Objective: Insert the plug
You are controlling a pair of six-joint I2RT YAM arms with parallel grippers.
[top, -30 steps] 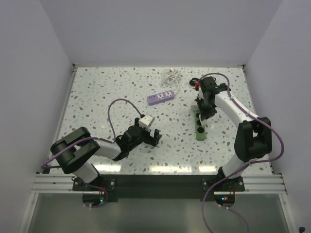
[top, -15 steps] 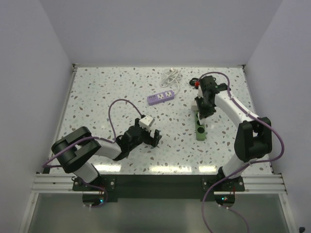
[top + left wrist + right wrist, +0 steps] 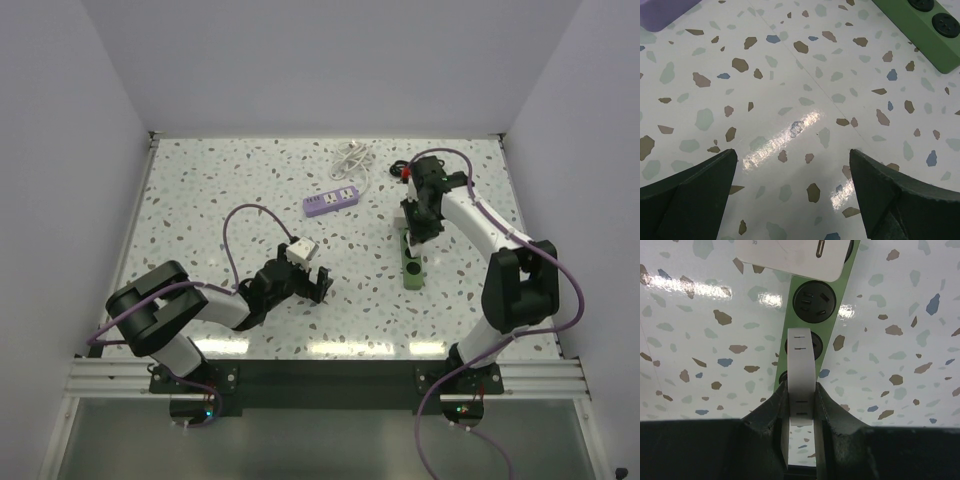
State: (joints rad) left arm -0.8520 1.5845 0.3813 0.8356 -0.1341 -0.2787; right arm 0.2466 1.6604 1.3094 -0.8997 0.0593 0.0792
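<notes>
My right gripper (image 3: 801, 387) is shut on a flat white plug (image 3: 801, 360), which it holds upright over the green power strip (image 3: 831, 277). The plug's tip sits over the strip's middle socket, just below a round open socket (image 3: 813, 299). In the top view the right gripper (image 3: 414, 232) hovers over the far half of the green strip (image 3: 411, 270). Low over the table at centre-left, my left gripper (image 3: 318, 285) is open. Nothing lies between its fingers (image 3: 700, 185), only bare table.
A white adapter (image 3: 790, 255) occupies the far end of the green strip. A purple power strip (image 3: 331, 201) lies mid-table with its white cable (image 3: 350, 155) coiled behind it. The left wrist view shows corners of the purple strip (image 3: 665, 6) and the green strip (image 3: 925, 25). White walls enclose the table.
The right gripper with the plug has edged slightly left over the green strip. The left arm has not moved.
</notes>
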